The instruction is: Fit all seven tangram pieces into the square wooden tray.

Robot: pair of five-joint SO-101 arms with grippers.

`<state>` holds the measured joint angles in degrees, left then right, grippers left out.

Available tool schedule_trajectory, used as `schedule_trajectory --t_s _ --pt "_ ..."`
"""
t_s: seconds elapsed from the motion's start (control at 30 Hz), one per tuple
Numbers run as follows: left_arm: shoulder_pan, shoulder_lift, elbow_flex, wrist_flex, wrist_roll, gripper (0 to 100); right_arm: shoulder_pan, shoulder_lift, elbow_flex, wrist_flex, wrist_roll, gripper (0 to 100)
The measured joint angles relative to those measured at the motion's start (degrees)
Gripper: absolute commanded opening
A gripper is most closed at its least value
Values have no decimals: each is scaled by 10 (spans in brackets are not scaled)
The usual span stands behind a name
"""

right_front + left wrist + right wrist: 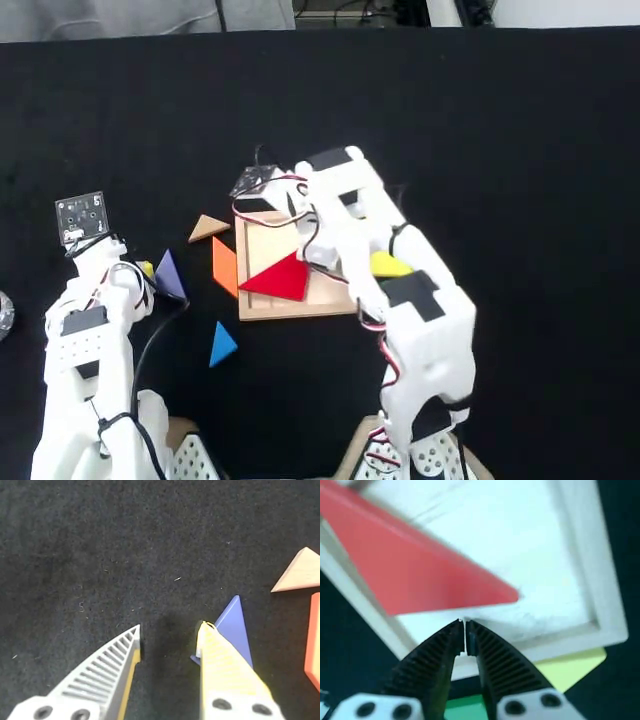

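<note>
The square wooden tray [262, 308] lies mid-table. A red triangle [280, 279] rests in its near left part, one corner reaching the left rim. My right gripper [465, 626] is shut and empty, hovering just off a tip of the red triangle [415, 575] above the tray floor [510, 535]. A yellow piece [388, 265] lies off the tray's right side, partly under the right arm. My left gripper [169, 636] is open on the cloth, its yellow finger [215, 655] beside a purple triangle [235, 624]. An orange piece [225, 267] lies left of the tray.
A wood-coloured triangle [208, 228] sits beyond the orange piece, and a blue triangle [221, 345] lies nearer the arm bases. A green piece [465, 705] peeks beside the yellow piece [570, 667]. Black cloth covers the table, and a small metal object [3, 315] sits at the left edge.
</note>
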<state>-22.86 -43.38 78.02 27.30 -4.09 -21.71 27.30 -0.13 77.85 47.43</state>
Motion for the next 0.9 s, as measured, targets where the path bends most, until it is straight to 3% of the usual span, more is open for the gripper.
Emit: schedule_trajectory --t_s 0.7,0.9 --pt "0 0 0 0 0 188 -62 155 -294 43 -71 11" --pt "0 0 0 0 0 188 -76 145 -386 165 -77 11"
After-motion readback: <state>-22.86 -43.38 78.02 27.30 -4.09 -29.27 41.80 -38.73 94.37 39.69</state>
